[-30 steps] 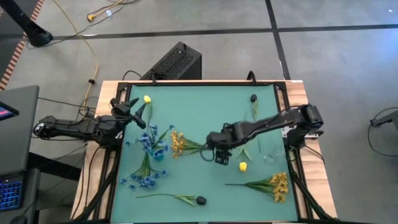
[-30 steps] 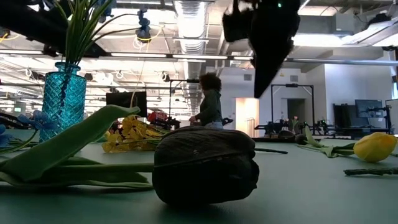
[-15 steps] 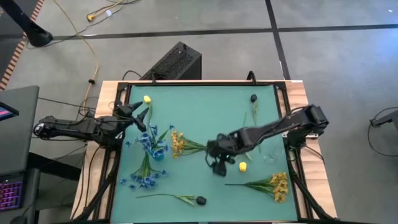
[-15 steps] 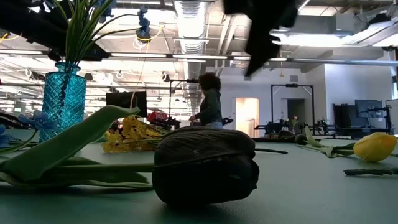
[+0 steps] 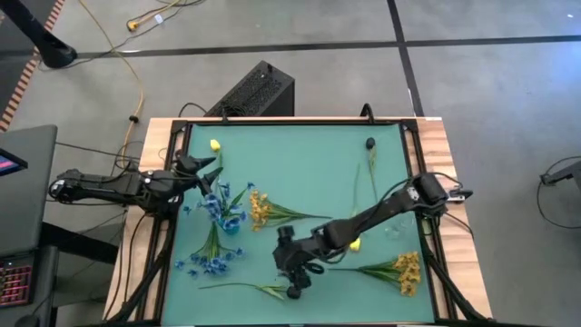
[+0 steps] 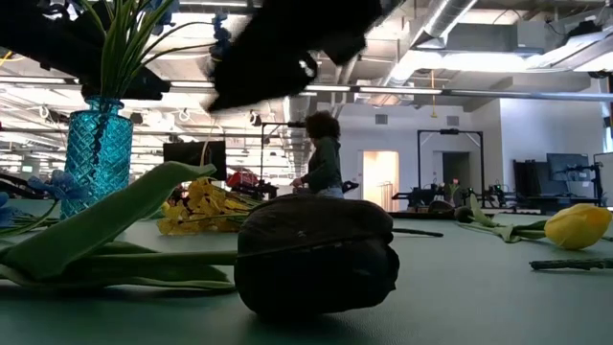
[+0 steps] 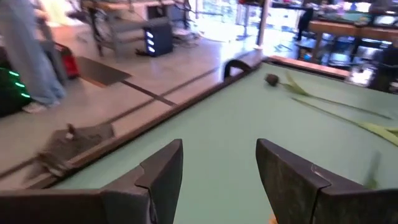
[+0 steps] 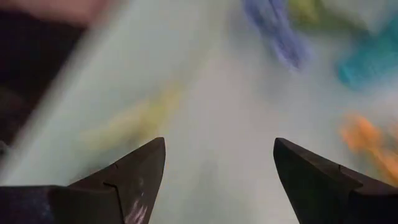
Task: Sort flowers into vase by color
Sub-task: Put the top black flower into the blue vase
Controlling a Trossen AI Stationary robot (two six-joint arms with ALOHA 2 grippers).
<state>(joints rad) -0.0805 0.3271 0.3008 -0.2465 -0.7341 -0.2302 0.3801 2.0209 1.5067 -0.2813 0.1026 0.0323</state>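
Green felt is covering the table point(image 5: 300, 163), and the flowers are lying scattered over it around a blue glass vase point(image 5: 227, 221) that is already holding a blue cluster point(image 5: 221, 207). More blue sprigs point(image 5: 211, 259) are lying just below the vase, a yellow-orange cluster point(image 5: 261, 209) beside it, another yellow-orange bunch point(image 5: 399, 271) near the right edge, and a dark bud point(image 5: 370, 143) and a yellow bud point(image 5: 214, 144) toward the far side. The right gripper point(image 5: 292, 269) is hovering low over the front of the table, its fingers spread wide and holding nothing, just above the near dark bud point(image 5: 293, 292), which in the low view is looming large on its leafy stem point(image 6: 115, 259). It looks to be the reach-to-pick step for that dark flower. The next move is calling for a descent onto the thin stem beside the bud, fingers straddling it before closing. The left gripper point(image 5: 201, 166) is waiting at the table's left edge, fingers apart and empty.
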